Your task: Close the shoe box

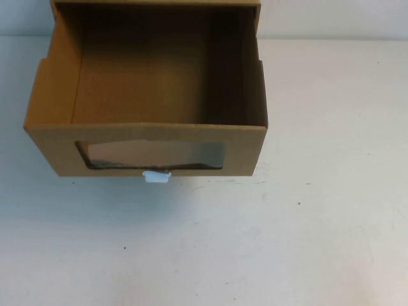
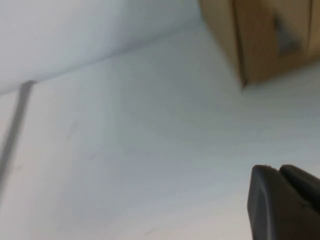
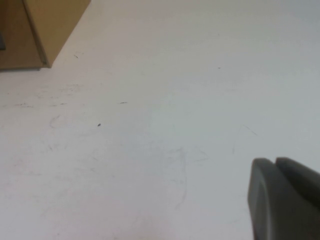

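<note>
The shoe box [image 1: 153, 137] is a brown cardboard drawer pulled far out of its sleeve [image 1: 153, 5] toward me, its inside empty. Its front has a clear window [image 1: 153, 155] with a small white pull tab [image 1: 157, 176] below it. A corner of the box shows in the left wrist view [image 2: 260, 45] and in the right wrist view [image 3: 45, 30]. Neither gripper shows in the high view. My left gripper [image 2: 277, 172] is shut and empty above the bare table, apart from the box. My right gripper [image 3: 274, 164] is shut and empty above the table, apart from the box.
The white table [image 1: 255, 242] spreads in front of the box and to both sides. A pale wall [image 2: 75, 35] rises behind the table's far edge.
</note>
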### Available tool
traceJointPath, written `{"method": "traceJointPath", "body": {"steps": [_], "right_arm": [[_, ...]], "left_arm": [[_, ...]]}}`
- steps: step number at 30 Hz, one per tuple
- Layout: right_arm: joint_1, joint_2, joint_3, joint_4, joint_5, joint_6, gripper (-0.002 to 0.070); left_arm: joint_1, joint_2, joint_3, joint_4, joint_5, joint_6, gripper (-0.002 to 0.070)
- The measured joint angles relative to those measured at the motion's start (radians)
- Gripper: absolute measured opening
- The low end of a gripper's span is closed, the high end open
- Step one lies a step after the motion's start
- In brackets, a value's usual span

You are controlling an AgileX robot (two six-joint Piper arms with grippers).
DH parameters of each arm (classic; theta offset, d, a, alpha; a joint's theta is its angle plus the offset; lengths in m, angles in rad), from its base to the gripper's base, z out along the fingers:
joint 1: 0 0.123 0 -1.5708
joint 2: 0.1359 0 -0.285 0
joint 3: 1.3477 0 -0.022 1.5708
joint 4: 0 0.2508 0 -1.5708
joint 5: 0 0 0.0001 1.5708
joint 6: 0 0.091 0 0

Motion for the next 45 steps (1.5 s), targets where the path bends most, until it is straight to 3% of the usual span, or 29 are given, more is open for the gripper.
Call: {"method": "traceJointPath", "body": {"steps": [5, 8, 20, 25, 29, 32, 39, 45], "right_arm": [[0.000, 0.000, 0.000, 0.000, 0.000, 0.000, -0.0013], [0.000, 0.000, 0.000, 0.000, 0.000, 0.000, -0.0013], [0.000, 0.000, 0.000, 0.000, 0.000, 0.000, -0.0013], [0.000, 0.000, 0.000, 0.000, 0.000, 0.000, -0.0013], [0.000, 0.000, 0.000, 0.000, 0.000, 0.000, -0.0013], [0.000, 0.000, 0.000, 0.000, 0.000, 0.000, -0.0013], [0.000, 0.000, 0.000, 0.000, 0.000, 0.000, -0.0013], [0.000, 0.000, 0.000, 0.000, 0.000, 0.000, -0.0013]], "left_arm": [[0.000, 0.000, 0.000, -0.270, -0.155, -0.259, -0.0005], [0.000, 0.000, 0.000, -0.346, -0.221, -0.350, -0.0005], [0.000, 0.000, 0.000, -0.371, -0.341, -0.483, -0.0005], [0.000, 0.054, -0.120, -0.377, -0.092, -0.496, -0.0005], [0.000, 0.240, -0.358, -0.402, 0.115, -0.353, -0.0005], [-0.002, 0.444, -0.582, -0.495, 0.215, -0.132, -0.0005], [-0.024, 0.875, -1.042, -0.857, 0.459, 0.393, -0.0005], [-0.025, 1.060, -1.214, -0.964, 0.453, 0.553, -0.0005]]}}
